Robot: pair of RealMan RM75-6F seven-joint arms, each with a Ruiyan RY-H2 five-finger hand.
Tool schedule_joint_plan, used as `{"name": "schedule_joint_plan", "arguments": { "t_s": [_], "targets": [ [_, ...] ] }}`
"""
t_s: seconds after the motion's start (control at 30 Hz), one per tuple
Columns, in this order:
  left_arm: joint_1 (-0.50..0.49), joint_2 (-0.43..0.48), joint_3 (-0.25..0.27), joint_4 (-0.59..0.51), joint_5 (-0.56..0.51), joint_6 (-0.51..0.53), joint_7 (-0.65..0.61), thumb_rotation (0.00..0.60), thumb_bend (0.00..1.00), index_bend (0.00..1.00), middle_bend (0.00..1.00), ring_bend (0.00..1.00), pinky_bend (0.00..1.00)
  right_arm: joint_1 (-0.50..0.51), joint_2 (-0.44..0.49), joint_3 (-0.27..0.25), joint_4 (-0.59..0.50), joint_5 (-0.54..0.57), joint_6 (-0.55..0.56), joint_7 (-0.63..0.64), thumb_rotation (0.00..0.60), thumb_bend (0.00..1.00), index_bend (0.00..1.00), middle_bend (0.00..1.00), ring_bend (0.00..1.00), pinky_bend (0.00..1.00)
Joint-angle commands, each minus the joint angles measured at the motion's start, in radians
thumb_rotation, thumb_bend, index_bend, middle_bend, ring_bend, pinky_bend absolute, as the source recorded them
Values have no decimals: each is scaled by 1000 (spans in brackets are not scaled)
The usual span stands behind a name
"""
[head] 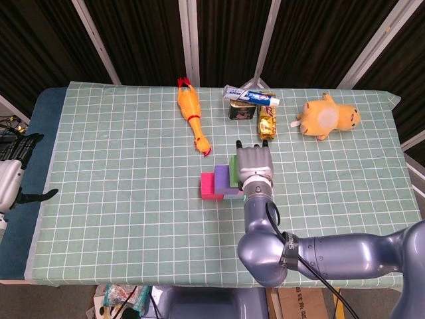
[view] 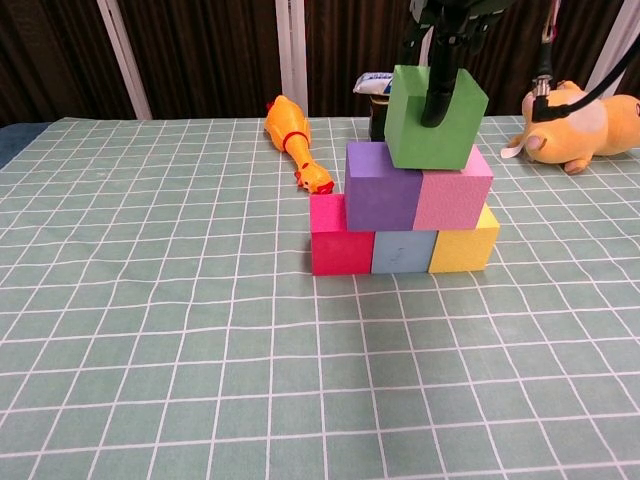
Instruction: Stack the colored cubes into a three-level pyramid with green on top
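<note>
Your table [head: 113,199], under its green checked cloth, fills most of both views. Your right arm [head: 319,256] comes in from the lower right of the head view and reaches to the frame's centre, where your right hand [head: 254,165] sits over the stack. From the chest view you see its dark fingers [view: 440,85] coming down from the top edge and gripping the green cube [view: 434,118], one finger down its front face. That cube is tilted and rests on the second level, above the seam between the purple cube [view: 383,186] and the pink cube [view: 454,188]. Under them, at the middle of the chest view, stands the bottom row, touching side by side: magenta cube [view: 341,235] on the left, light blue cube [view: 402,250] in the middle, yellow cube [view: 466,243] on the right.

Your left hand [head: 16,149] shows dark at the far left edge of the head view, off the table; you cannot tell from here how its fingers lie.

Along the upper part of the head view lie the yellow plush toy [head: 327,117] at right, the rubber chicken [head: 191,119] left of centre, and between them a dark can [head: 240,109] with a toothpaste tube [head: 250,96] across it and a gold snack bar [head: 267,121] beside it.
</note>
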Motion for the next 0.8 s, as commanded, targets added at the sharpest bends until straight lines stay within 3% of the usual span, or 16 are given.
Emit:
{"name": "schedule_joint_plan", "arguments": {
  "t_s": [0.03, 0.8],
  "targets": [
    [0, 0, 0, 0, 0, 0, 0, 600, 141, 0, 31, 20, 93, -5, 0, 3, -3, 3, 1, -9, 600, 313, 0, 361, 192, 0],
    [1, -1, -2, 0, -1, -13, 2, 600, 142, 0, 31, 20, 93, -33, -25, 22, 1, -43, 21, -36, 600, 314, 0, 361, 192, 0]
  ]
}}
